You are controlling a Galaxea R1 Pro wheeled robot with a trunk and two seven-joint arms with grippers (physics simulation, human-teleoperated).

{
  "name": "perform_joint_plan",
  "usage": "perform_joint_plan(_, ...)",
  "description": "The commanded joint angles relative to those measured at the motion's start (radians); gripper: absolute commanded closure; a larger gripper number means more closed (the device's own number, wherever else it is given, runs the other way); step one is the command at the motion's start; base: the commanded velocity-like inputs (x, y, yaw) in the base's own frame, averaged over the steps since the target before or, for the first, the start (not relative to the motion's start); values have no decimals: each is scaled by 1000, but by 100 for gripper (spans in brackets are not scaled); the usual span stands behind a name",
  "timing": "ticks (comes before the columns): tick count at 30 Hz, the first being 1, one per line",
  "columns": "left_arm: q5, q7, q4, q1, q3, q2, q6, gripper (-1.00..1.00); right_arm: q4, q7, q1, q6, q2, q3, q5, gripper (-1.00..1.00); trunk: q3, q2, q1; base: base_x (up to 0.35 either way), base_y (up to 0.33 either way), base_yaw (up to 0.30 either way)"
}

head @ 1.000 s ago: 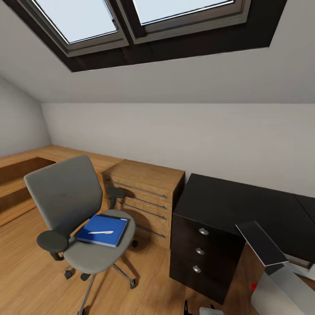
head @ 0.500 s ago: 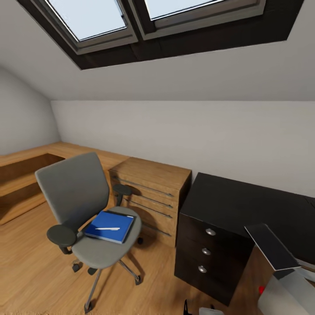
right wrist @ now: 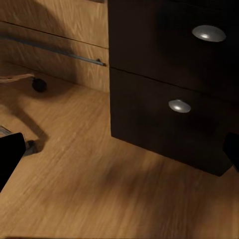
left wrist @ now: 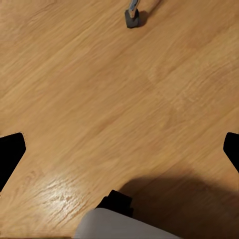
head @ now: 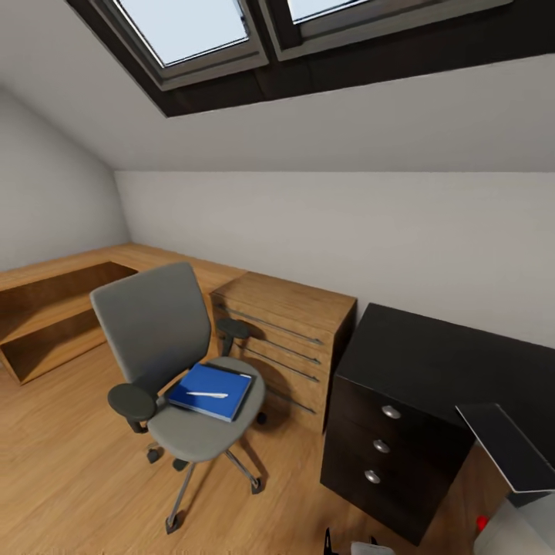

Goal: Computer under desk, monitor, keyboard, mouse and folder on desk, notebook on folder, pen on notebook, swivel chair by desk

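Head view: pen (head: 206, 395) atop folder (head: 210, 391) on swivel chair (head: 173, 362); both pincers' state indiscernible.

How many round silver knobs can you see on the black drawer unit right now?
3, stacked vertically on the drawer unit under the desk: top knob, middle knob, bottom knob. The right wrist view shows two of them. None appears hidden.
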Motion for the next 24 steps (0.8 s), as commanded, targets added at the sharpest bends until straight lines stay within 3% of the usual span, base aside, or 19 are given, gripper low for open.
perform_joint_plan(1, 9, 5, -1, -2, -8, 1, -6, -100, 0, -8, -1, -2, 0, 9, -3, -100, -2, -1, 0, 0, 0, 169)
perform_joint_plan(24, 9, 5, -1, -1, -8, 1, -6, -100, 0, -8, -1, 2, 1, 10, -2, -100, -31, -1, 0, 0, 0, 170)
